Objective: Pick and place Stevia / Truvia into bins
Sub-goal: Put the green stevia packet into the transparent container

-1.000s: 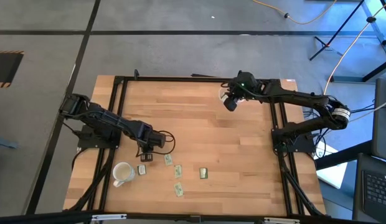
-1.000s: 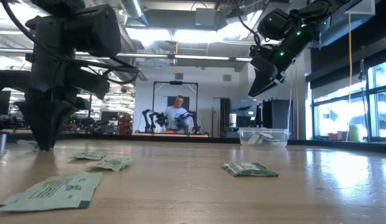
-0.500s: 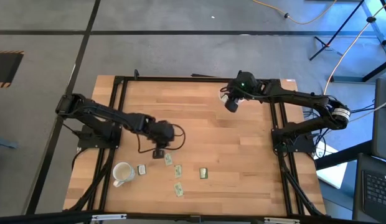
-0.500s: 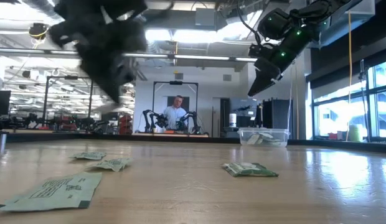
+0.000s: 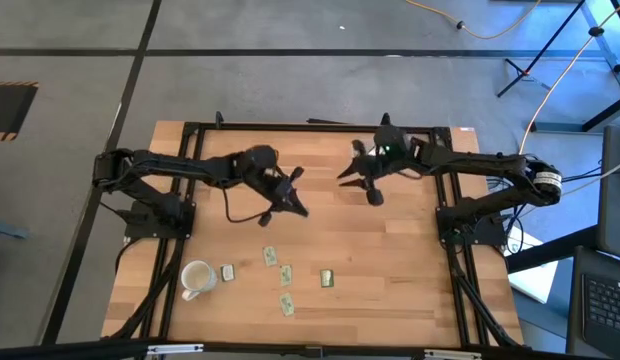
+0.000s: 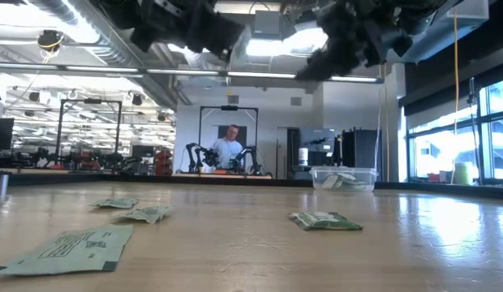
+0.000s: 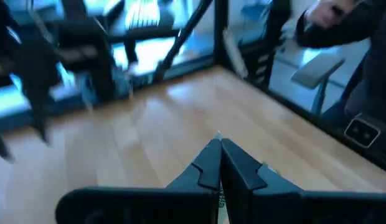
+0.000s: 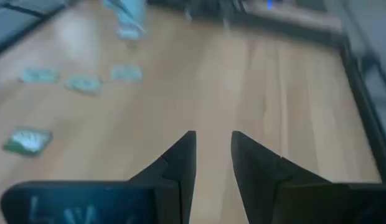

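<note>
Several pale green and white Stevia sachets (image 5: 286,272) lie flat on the near part of the table and also show in the low view (image 6: 323,220). The clear bin (image 6: 343,178) stands near the far edge (image 5: 361,150) with sachets inside. My left gripper (image 5: 296,190) is raised over the table's middle with its fingers together (image 7: 220,146). A thin pale sliver shows between them. My right gripper (image 5: 346,176) hovers open (image 8: 213,140) beside the bin, pointing toward the table's left, and holds nothing. My left gripper pinches a thin pale sachet edge (image 7: 222,199) between its two fingers. The fingers hide all but that sliver. The sachet is lifted clear of the table.
A white handled mug (image 5: 195,278) stands at the near left, beside the sachets. A black frame (image 5: 290,127) runs along the table's edges. Bare wood lies between the two grippers and toward the near right. A person stands far back in the room (image 6: 229,146).
My left gripper has risen from the table beside the mug and travelled quickly toward the far right, toward the bin, tipping from pointing down to nearly level. My right gripper has swung away from above the bin toward the table's left and tipped up. The lying sachets have stayed put.
</note>
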